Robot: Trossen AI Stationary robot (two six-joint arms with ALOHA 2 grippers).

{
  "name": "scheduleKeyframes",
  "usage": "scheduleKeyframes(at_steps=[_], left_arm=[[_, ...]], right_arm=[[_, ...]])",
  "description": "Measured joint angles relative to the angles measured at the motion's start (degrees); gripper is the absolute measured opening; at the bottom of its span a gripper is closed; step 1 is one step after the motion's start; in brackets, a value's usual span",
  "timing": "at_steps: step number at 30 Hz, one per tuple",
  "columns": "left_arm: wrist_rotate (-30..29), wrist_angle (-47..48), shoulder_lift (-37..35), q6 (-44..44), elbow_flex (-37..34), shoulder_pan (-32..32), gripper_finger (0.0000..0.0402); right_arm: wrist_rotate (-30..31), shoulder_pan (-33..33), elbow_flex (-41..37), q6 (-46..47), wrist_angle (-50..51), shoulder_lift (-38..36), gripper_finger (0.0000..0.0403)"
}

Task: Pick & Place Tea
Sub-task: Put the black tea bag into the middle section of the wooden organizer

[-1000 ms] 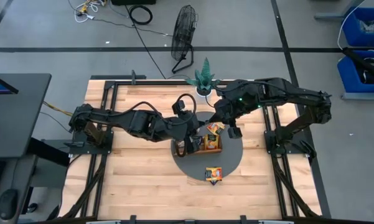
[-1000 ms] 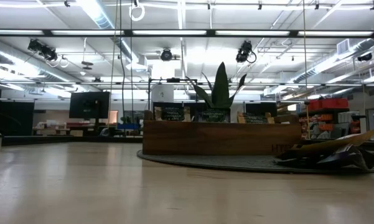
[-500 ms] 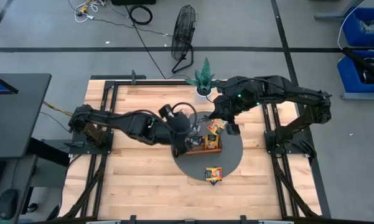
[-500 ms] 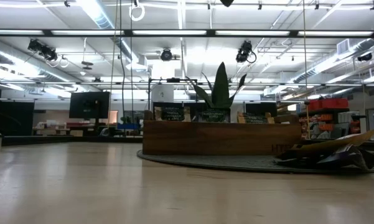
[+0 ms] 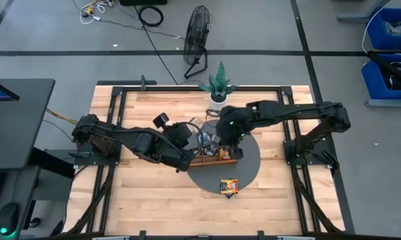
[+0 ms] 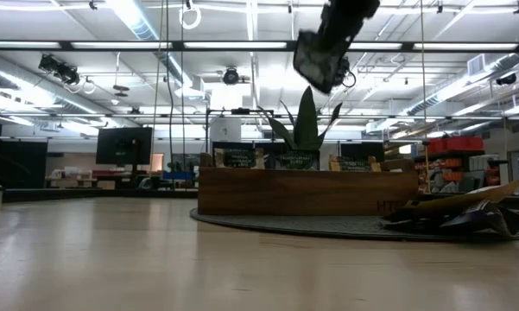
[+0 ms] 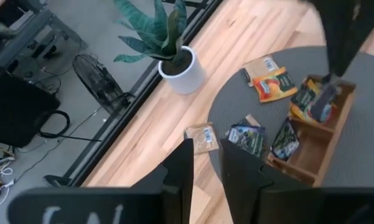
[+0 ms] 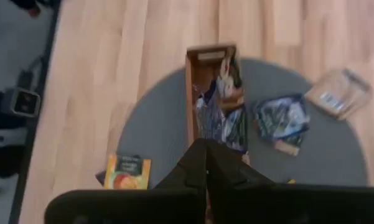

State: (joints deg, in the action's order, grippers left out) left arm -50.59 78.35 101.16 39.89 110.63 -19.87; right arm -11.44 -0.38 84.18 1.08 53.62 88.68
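The brown wooden tray (image 5: 217, 156) stands on a round grey mat (image 5: 250, 167) with several tea sachets upright in its compartments (image 8: 221, 102). Loose sachets lie flat around it: an orange one (image 8: 127, 171) at the mat's near edge, a dark blue one (image 8: 280, 118), another orange one (image 7: 271, 84) and a pale one (image 7: 202, 138) on the wood. My right gripper (image 8: 205, 163) is shut and hangs over one end of the tray (image 7: 327, 99). My left gripper (image 7: 205, 177) stands left of the tray, slightly open with nothing between its fingers. My right gripper's shut fingertips (image 7: 325, 102) point down at the sachets in the tray's end compartment. I cannot tell whether they touch them.
A potted plant (image 5: 219, 83) in a white pot stands at the table's far edge, behind the mat. Both arms crowd the tray's far and left sides. Bare wooden table (image 5: 153, 193) lies near and left of the mat.
My right gripper has come down toward the tray and a little toward the table's left; its hand now shows at the top of the low view. My left gripper has drawn back from over the tray's left end toward the table's left and turned at the wrist.
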Motion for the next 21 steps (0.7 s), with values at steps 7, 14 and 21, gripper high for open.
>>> scheduleKeyframes(at_steps=[7,14,21], left_arm=[[0.0,1.8,0.0,0.0,0.0,-0.2,0.0062],[-0.6,5.6,-0.9,3.2,0.0,-0.8,0.0055],[-2.7,6.5,-3.1,3.6,-0.1,-1.5,0.0055]], right_arm=[[-1.2,0.0,1.5,0.6,0.8,8.5,0.0000],[-1.5,-0.2,2.0,0.7,1.3,13.9,0.0000],[0.9,-0.3,2.1,-0.9,-2.8,17.2,0.0000]])
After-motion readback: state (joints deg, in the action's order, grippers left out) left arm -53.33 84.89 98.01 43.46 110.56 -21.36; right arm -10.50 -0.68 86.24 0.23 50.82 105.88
